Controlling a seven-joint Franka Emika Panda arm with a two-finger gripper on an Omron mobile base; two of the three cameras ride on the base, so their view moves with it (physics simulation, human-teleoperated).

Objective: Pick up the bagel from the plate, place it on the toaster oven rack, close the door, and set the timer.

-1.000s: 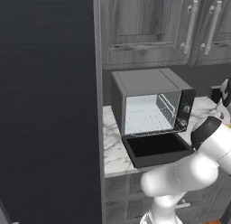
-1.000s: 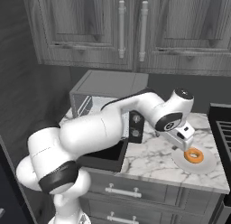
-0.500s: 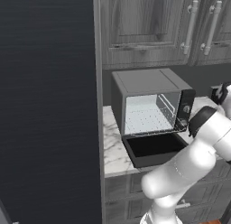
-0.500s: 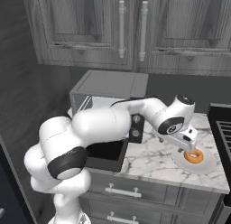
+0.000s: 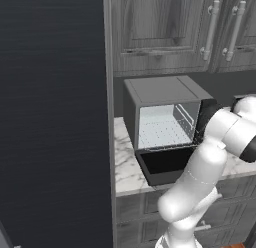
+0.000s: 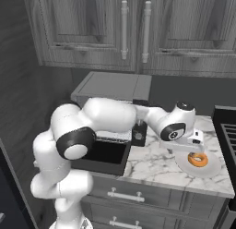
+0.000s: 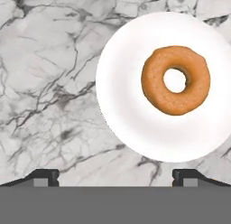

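Now bagel (image 7: 175,80) on plate (image 7: 131,123); gripper (image 7: 115,177) wide above.

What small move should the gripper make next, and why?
Probably a short shift sideways to centre the open gripper over the round orange-brown bagel, then descend. In the hand view the bagel lies on the round white plate toward the upper right, off the midline between the two dark fingertips, so a straight descent would likely miss it.
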